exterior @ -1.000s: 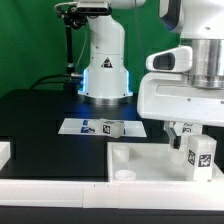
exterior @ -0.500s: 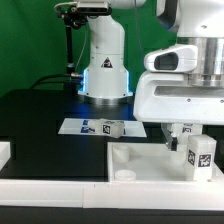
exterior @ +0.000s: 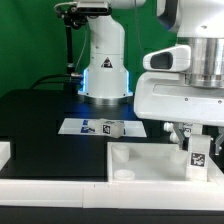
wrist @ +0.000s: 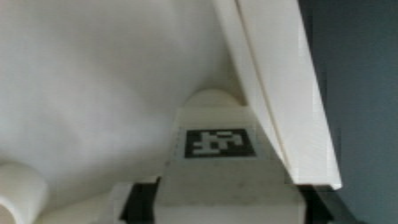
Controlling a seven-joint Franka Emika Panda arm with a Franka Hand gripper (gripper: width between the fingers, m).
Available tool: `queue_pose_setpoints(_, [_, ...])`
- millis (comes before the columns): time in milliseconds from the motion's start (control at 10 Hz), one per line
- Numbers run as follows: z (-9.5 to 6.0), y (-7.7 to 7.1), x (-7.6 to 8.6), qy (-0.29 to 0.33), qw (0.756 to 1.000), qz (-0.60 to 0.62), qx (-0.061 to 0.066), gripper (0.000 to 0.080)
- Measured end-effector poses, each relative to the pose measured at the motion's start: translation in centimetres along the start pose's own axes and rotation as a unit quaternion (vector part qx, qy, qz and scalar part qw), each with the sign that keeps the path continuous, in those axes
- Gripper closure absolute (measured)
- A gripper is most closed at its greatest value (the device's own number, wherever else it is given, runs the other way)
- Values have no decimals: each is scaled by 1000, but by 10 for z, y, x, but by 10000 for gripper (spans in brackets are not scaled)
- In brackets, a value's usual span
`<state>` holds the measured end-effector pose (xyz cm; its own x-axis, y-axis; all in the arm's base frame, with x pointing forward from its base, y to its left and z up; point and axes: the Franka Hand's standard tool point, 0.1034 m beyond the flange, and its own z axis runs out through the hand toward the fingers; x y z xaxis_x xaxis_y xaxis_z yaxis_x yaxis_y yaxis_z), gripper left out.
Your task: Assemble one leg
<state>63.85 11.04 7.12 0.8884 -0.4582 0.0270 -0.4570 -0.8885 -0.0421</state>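
Exterior view: Panda's gripper sits low at the exterior view's right, w/ the leg pinched between its fingers. Leg is a stubby white peg w/ a black-and-white tag facing the cam, tilted a bit, its bottom end down near the floor of the big white tray part, close to the tray's corner on the exterior view's right. Can't tell if the leg's foot is actually touching the tray or just above it; the front rim hides that bit.

Tray has a raised rim and a small round boss near its front on the exterior view's left side, well apart from the leg. Behind the tray, on the black table, lies the marker board, flat, w/ another small tagged peg lying on top of it near its middle. Robot base stands at the back, glowing blue-ish at its foot.

Wrist view: looking straight down the leg, tag sticker square-on, dark fingertips hugging it on both sides, so the pincer is clamped on the leg. Tray rim runs diagonally just beside the leg, dark table past it. Pic is soft, no finer detail.
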Motion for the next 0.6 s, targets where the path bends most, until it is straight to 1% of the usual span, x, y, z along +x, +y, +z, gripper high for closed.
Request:
queue_pose_setpoints(100, [0, -2, -2, 4, 997, 75, -1, 513])
queue_pose_setpoints(200, [0, -2, -2, 5, 988, 155, -2, 513])
queue_pose_setpoints(300, [-1, -2, -3, 3, 969, 248, -3, 513])
queue_pose_setpoints(400, [-3, -4, -3, -2, 944, 329, -4, 513])
queue_pose_setpoints(500, [-6, -7, -2, -9, 910, 414, 7, 513])
queue_pose_setpoints(600, [-4, -8, -1, -13, 868, 496, 18, 512])
